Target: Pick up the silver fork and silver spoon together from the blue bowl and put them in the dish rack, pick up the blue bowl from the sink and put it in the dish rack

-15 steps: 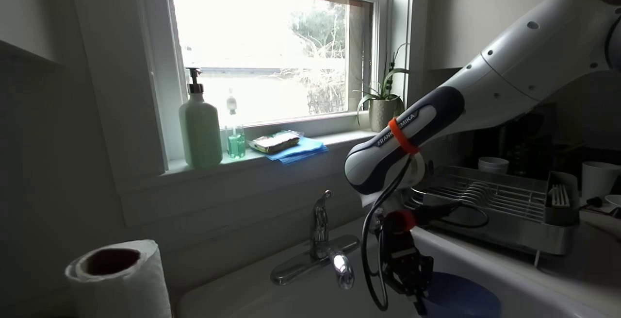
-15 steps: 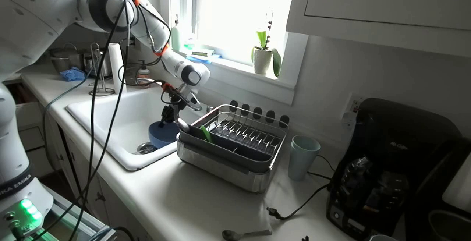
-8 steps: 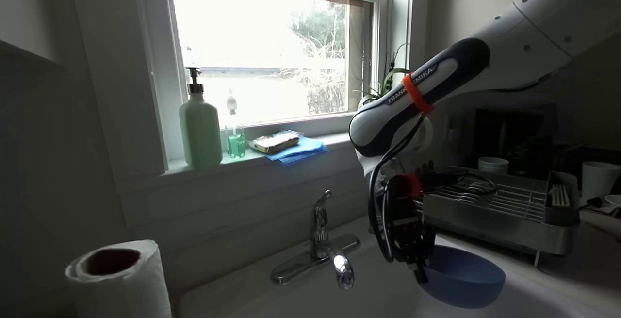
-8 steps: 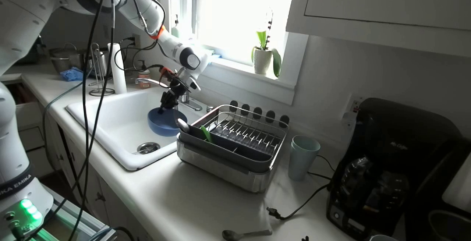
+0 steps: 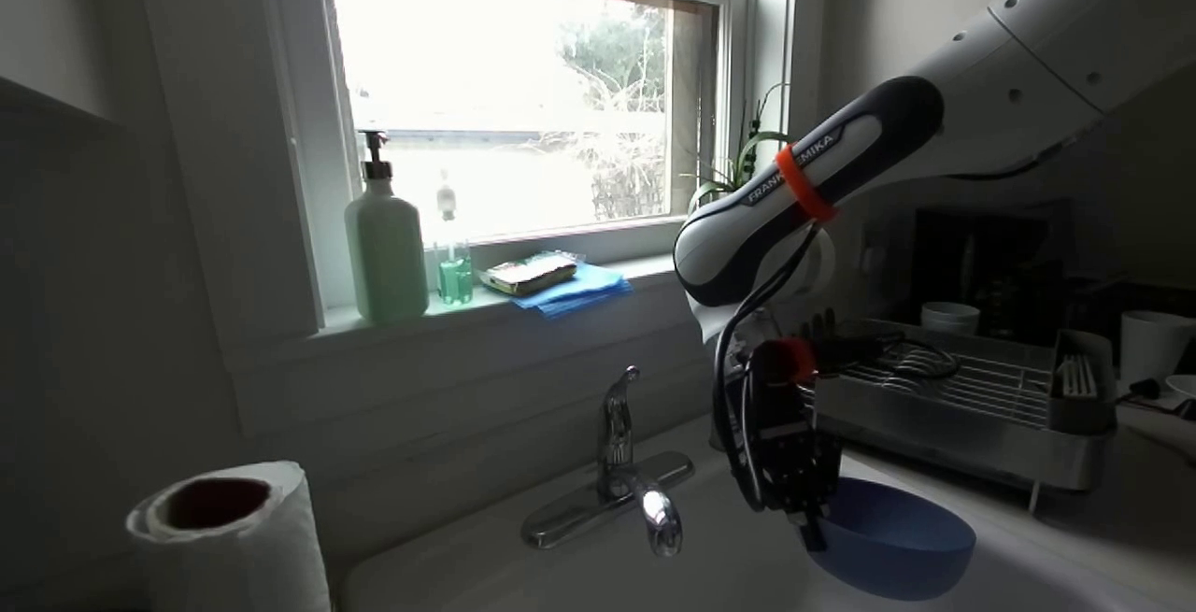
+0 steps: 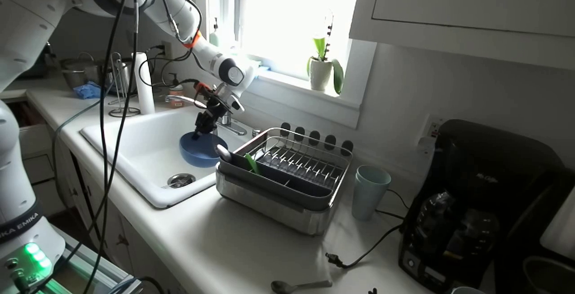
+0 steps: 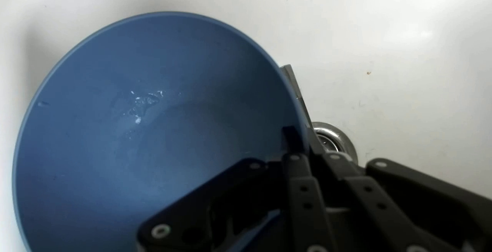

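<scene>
Blue bowl (image 6: 202,152), round, mouth up — over the sink (image 6: 150,150), to my eye clear of its floor. Jaws: clenched on one side of the rim. Bowl's bulk lies from them toward the dish rack (image 6: 269,205) — likely to meet its edge first, unless raised.

Dish rack (image 6: 265,206) open from above, walled at the sides.

Its sink-side wall stands between its inside and the blue bowl (image 6: 203,155) in the fingers (image 7: 293,139); a grey caddy (image 6: 269,188) with a slanting green item (image 6: 252,164) edges another side. The faucet (image 5: 618,453) juts over the back of the sink (image 6: 143,164); room lies open over the drain (image 6: 181,180).
</scene>
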You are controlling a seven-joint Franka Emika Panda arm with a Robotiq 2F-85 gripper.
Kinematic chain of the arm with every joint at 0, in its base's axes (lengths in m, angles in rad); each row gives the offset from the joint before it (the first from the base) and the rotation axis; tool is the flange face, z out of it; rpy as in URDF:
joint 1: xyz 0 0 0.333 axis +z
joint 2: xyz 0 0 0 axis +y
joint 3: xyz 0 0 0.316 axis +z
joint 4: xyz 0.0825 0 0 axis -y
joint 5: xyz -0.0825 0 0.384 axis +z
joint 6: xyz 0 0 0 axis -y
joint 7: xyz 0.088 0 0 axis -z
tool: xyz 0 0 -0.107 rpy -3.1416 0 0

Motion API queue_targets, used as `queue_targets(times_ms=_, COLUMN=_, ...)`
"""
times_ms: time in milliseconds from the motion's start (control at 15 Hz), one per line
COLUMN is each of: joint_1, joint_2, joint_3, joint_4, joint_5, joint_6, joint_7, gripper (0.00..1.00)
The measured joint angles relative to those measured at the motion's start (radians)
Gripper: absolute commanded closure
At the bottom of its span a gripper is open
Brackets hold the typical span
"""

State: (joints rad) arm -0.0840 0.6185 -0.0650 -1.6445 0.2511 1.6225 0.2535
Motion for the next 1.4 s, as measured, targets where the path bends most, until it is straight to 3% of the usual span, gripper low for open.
queue_targets(times_ms=467, joint_1=-0.004, joint_2=-0.095, joint_3=-0.010, joint_4=-0.001, joint_5=-0.017, joint_6=0.010, joint_7=-0.072, gripper=0.99)
queue_targets(times_ms=1067, joint_1=-0.010, joint_2=-0.264, joint_3=-0.043, joint_4=0.003, joint_5=-0.064, joint_6=-0.058, joint_7=-0.089, gripper=0.99)
queue_targets(times_ms=1400, joint_1=-0.048, joint_2=-0.308, joint_3=-0.072, joint_4=0.039, joint_5=-0.093, joint_6=-0.060, joint_7=-0.147, gripper=0.99)
